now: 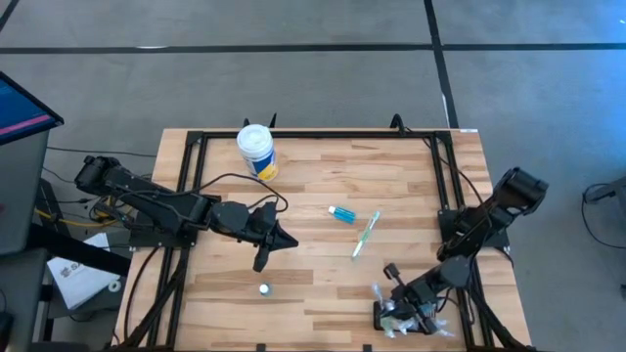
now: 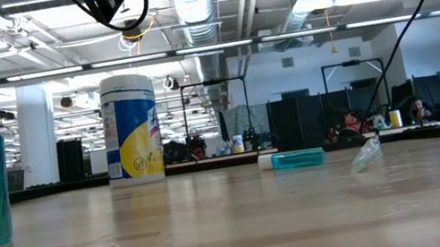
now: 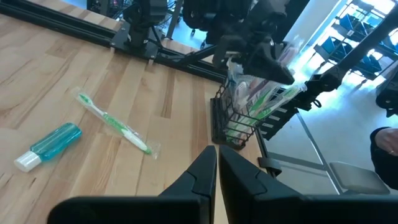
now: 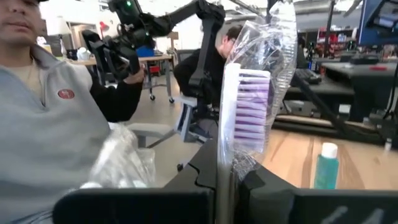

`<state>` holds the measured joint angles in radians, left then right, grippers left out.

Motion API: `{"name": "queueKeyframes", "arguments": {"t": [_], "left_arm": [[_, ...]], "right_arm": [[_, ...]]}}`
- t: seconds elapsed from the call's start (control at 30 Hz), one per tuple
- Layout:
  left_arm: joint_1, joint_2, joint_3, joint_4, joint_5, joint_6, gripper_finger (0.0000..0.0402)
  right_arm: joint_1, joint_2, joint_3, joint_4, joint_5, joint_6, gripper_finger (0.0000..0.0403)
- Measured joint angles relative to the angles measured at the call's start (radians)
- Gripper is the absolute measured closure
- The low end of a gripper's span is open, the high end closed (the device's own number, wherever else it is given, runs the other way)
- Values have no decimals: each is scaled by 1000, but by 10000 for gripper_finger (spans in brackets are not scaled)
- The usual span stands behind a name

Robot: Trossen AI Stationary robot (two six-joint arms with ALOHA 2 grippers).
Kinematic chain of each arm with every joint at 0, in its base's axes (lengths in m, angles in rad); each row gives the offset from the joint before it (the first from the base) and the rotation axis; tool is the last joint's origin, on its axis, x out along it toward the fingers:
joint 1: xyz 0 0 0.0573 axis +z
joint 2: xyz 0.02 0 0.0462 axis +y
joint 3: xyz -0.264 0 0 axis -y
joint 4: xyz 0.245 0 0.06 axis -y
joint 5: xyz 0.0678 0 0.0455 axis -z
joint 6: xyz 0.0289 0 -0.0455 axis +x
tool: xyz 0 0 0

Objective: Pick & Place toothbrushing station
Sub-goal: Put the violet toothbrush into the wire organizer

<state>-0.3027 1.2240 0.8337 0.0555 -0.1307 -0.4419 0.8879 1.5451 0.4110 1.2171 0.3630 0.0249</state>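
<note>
The right gripper (image 1: 423,305), clenched on a wrapped purple toothbrush (image 4: 245,118) above the toothbrushing station (image 1: 396,315) at five o'clock, could tip it; the left gripper (image 1: 277,242) hovers clenched empty.

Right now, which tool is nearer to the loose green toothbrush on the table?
Left. The left tool is shut, near the table's middle, well to the left of the green toothbrush. The right tool is at the near right corner, farther away.

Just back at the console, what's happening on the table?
The right gripper is shut on a wrapped purple toothbrush at the black holder near the table's front right corner. The left gripper hangs shut over mid-table. A green toothbrush and small blue bottle lie loose.
</note>
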Motion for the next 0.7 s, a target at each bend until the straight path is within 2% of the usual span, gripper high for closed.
{"name": "queueKeyframes", "arguments": {"t": [0.2,0.7], "left_arm": [[0,0,0,6,0,0,389],[0,0,0,6,-5,0,389]], "right_arm": [[-1,34,0,6,2,21,400],[1,4,-12,-45,4,20,380]]}}
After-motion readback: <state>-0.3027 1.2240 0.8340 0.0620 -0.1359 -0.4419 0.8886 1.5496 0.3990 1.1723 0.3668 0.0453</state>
